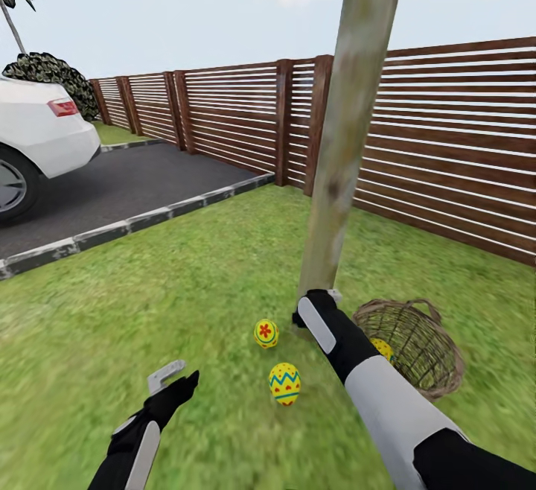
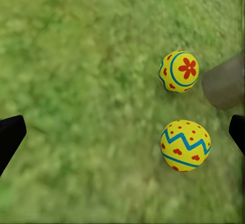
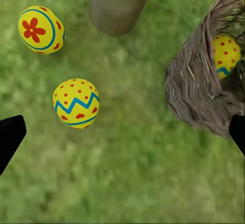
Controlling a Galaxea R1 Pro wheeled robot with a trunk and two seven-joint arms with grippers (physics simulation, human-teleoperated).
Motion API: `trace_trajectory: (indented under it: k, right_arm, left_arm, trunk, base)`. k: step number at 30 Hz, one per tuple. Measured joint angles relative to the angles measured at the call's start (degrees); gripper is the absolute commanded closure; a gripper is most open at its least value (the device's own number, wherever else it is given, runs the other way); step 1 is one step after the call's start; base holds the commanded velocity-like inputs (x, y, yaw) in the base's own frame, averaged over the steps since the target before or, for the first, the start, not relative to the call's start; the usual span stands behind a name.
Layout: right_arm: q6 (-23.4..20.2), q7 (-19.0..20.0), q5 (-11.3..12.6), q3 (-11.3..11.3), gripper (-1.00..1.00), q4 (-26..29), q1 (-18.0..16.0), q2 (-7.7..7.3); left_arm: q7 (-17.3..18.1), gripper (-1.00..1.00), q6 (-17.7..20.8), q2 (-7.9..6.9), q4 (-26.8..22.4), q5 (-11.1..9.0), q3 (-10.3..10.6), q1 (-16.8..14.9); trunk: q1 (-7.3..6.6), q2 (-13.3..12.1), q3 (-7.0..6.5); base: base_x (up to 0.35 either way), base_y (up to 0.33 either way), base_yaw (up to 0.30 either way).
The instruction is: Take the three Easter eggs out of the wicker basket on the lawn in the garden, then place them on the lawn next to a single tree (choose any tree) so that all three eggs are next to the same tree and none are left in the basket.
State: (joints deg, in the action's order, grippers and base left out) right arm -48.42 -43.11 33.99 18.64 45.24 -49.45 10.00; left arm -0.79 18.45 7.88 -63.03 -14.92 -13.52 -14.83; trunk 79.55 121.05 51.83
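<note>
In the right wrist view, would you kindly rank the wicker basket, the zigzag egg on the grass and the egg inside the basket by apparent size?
1. Wicker basket, clearly largest.
2. Zigzag egg on the lawn.
3. Egg in the basket, though the weave partly hides it, so its lower rank is unsure.

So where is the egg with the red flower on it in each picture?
Head view: the flower egg lies on the lawn just left of the tree trunk's base.
Left wrist view: at, beside the trunk's foot.
Right wrist view: at.
Shared landmark: the trunk, with the zigzag egg nearby.
</note>
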Motion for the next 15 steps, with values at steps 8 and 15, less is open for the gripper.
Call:
trace_trajectory:
  k: [8,15]
  right_arm:
    - [0.04,-3.34,-0.08,0.07,-1.0,0.06,-2.53,0.0]
    - [1.68,-6.95,-0.1,-0.1,-1.0,1.99,-3.81,0.0]
  left_arm:
    - [0.06,-1.0,3.9,-0.25,-1.33,0.04,-0.13,0.0]
    - [0.08,-1.0,4.67,-0.33,-1.72,0.04,-0.21,0.0]
  trunk:
    - [0.0,0.0,0.0]
    - [0.0,0.0,0.0]
  base:
    - [-0.013,-0.028,0.0]
    - [-0.001,-0.208,0.0]
